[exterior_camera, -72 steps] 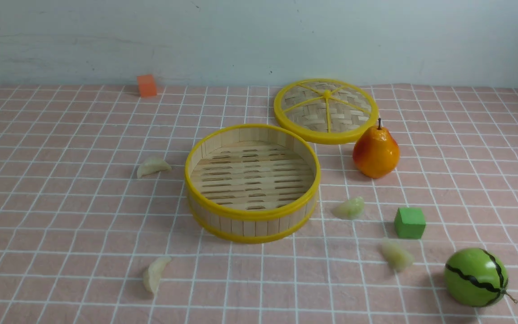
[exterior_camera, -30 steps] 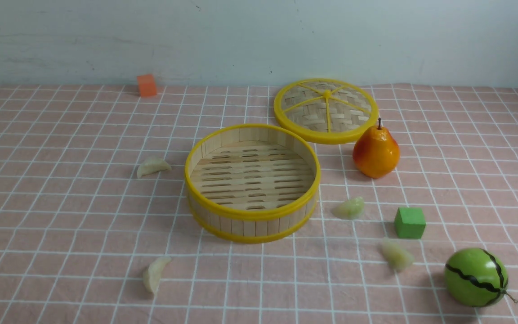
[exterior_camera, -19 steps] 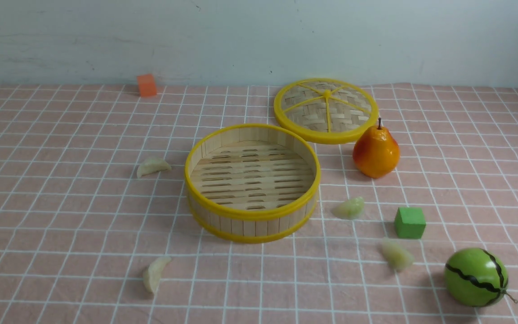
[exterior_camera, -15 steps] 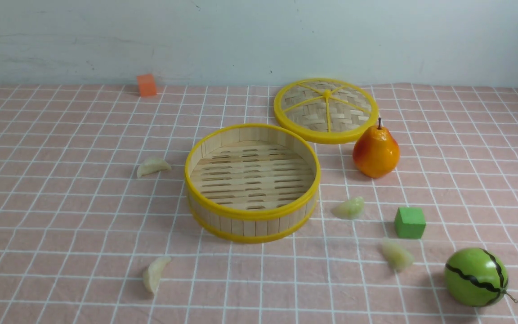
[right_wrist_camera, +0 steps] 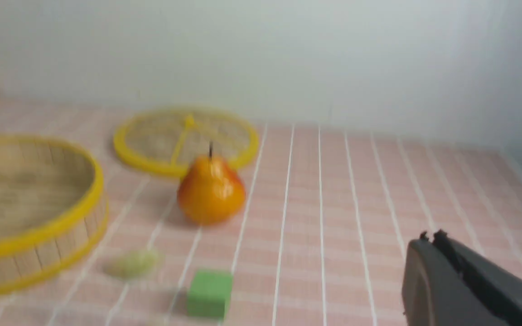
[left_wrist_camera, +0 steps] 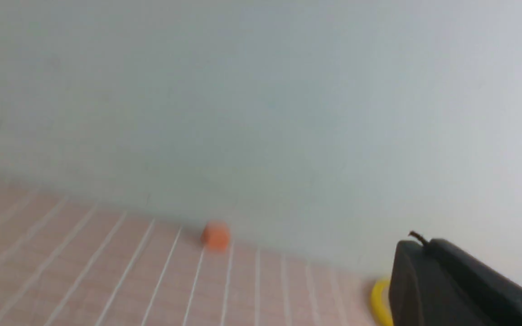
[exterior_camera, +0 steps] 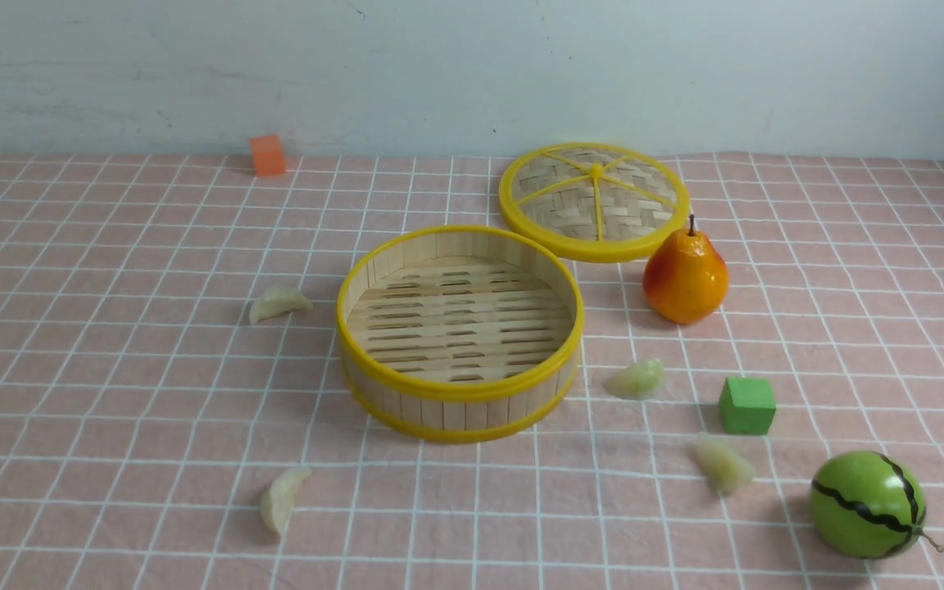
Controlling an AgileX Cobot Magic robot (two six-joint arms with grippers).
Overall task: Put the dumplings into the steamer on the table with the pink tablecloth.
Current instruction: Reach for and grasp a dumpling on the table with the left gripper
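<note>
A: Where are the dumplings (exterior_camera: 637,379)?
B: All four lie on the pink tablecloth (exterior_camera: 111,369), outside the steamer (exterior_camera: 456,410): two to its left, two to its right near the green cube (exterior_camera: 746,405)
A: And the grippers?
B: Left gripper (left_wrist_camera: 417,242) and right gripper (right_wrist_camera: 428,237) are both closed tight on nothing, well apart from every dumpling

Pink white-gridded tablecloth (exterior_camera: 111,369), yellow-rimmed steamer (exterior_camera: 456,410), green cube (exterior_camera: 746,405).
</note>
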